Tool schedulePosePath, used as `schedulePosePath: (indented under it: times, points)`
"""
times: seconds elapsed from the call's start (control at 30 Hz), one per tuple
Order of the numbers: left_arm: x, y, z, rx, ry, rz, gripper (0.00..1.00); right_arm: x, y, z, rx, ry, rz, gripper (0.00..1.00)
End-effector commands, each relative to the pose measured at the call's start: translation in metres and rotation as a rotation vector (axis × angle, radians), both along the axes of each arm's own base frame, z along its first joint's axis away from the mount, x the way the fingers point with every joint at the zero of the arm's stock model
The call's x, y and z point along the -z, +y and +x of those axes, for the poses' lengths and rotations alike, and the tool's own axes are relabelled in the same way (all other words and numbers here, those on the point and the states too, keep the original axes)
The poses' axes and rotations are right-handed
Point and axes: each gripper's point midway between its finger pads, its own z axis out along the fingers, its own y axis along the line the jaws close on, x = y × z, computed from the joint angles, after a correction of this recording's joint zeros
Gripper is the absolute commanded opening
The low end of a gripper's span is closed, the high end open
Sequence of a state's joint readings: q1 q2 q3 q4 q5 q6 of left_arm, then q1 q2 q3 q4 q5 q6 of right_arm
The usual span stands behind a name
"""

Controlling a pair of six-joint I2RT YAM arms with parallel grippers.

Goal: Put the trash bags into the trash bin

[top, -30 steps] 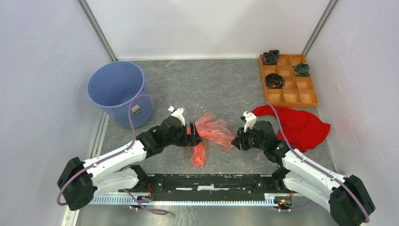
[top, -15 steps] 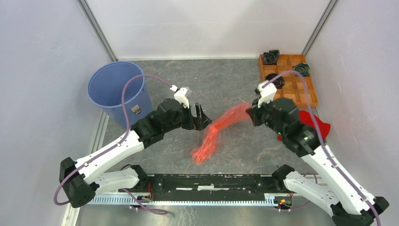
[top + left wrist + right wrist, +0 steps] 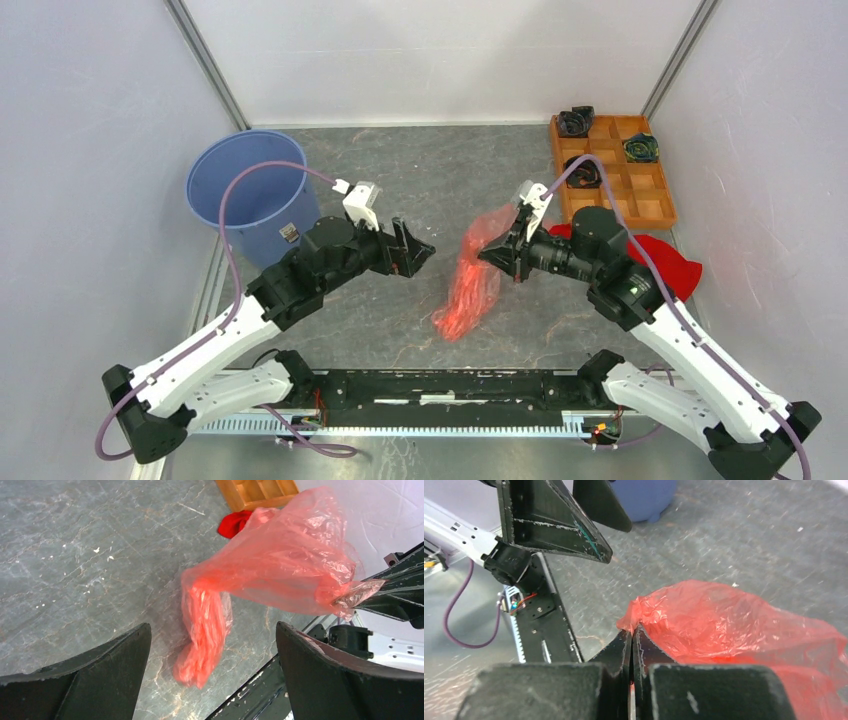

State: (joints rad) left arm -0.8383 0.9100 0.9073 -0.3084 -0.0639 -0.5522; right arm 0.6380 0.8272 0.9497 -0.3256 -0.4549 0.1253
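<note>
Bag of thin pink-red film hangs from the right gripper — jaws clamped on its top corner — trailing down below the fingertips. Left gripper, just beside, gapes wide and empty; the blue bucket stands behind its wrist.

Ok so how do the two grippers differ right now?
The left gripper stands wide open and holds nothing; the right gripper is pinched shut on the pink bag. The left gripper sits nearer the blue bucket, the right gripper nearer the orange tray. Both are black, two-fingered, and point toward each other across the bag.
</note>
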Motion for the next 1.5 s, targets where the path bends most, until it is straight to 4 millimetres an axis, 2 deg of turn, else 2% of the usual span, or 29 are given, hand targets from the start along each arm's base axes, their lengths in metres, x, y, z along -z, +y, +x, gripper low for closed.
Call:
schedulePosePath:
  times: [0.0,0.1,0.2,0.27,0.33,0.4,0.47,0.53,0.63,0.67,0.7,0.73,0.8,0.83,0.93,1.07,1.2,1.33,1.4,1.47]
  points:
    - [0.02,0.007,-0.002,-0.027,0.026,0.021,1.0,-0.063,0.002,0.005,0.06,-0.103,0.212,0.0]
    - [0.027,-0.002,-0.007,0.021,0.057,0.015,1.0,-0.106,-0.038,0.045,0.406,-0.112,0.273,0.0]
    - [0.025,-0.01,-0.006,0.044,0.07,0.0,1.0,-0.136,-0.079,0.071,0.703,-0.07,0.405,0.0]
    - [0.02,-0.019,-0.009,0.08,0.078,-0.026,1.0,-0.145,-0.093,0.079,0.805,-0.053,0.474,0.0]
    - [0.02,-0.03,-0.014,0.134,0.095,-0.054,1.0,-0.137,-0.106,0.086,0.898,-0.031,0.474,0.0]
    - [0.03,-0.043,-0.019,0.196,0.145,-0.053,1.0,-0.109,-0.121,0.092,1.01,0.005,0.406,0.0]
    - [0.05,-0.048,-0.017,0.199,0.217,0.0,1.0,-0.061,-0.134,0.093,1.103,0.056,0.308,0.0]
    - [0.068,-0.041,-0.008,0.129,0.254,0.066,1.0,0.001,-0.149,0.087,1.189,0.113,0.181,0.0]
    - [0.074,-0.024,0.005,0.035,0.226,0.109,1.0,0.077,-0.165,0.071,1.237,0.182,0.039,0.0]
    - [0.072,-0.02,0.009,0.017,0.215,0.114,1.0,0.098,-0.161,0.066,1.191,0.199,-0.01,0.0]
    - [0.072,-0.015,0.014,-0.009,0.204,0.126,1.0,0.111,-0.149,0.063,1.105,0.21,-0.05,0.0]
    - [0.071,-0.011,0.019,-0.029,0.194,0.138,1.0,0.115,-0.139,0.06,1.016,0.198,-0.093,0.01]
    - [0.07,-0.005,0.029,-0.051,0.184,0.176,1.0,0.112,-0.106,0.052,0.79,0.184,-0.119,0.02]
    - [0.071,-0.005,0.031,-0.051,0.187,0.189,1.0,0.108,-0.096,0.051,0.721,0.164,-0.116,0.03]
    - [0.075,-0.021,0.026,0.024,0.211,0.163,1.0,0.102,-0.08,0.047,0.616,0.135,-0.11,0.04]
    - [0.102,-0.046,0.011,0.145,0.328,0.126,0.98,0.11,-0.066,0.041,0.519,0.144,-0.124,0.03]
    - [0.136,-0.05,-0.001,0.174,0.415,0.121,0.95,0.121,-0.031,0.014,0.27,0.186,-0.077,0.06]
    - [0.176,-0.034,0.012,0.096,0.438,0.233,0.95,0.136,-0.029,-0.003,0.188,0.224,-0.12,0.08]
    - [0.189,-0.029,0.023,0.062,0.444,0.287,0.87,0.145,-0.034,-0.006,0.2,0.243,-0.137,0.07]
    - [0.187,-0.034,0.039,0.041,0.416,0.294,0.77,0.15,-0.034,-0.011,0.2,0.258,-0.124,0.05]
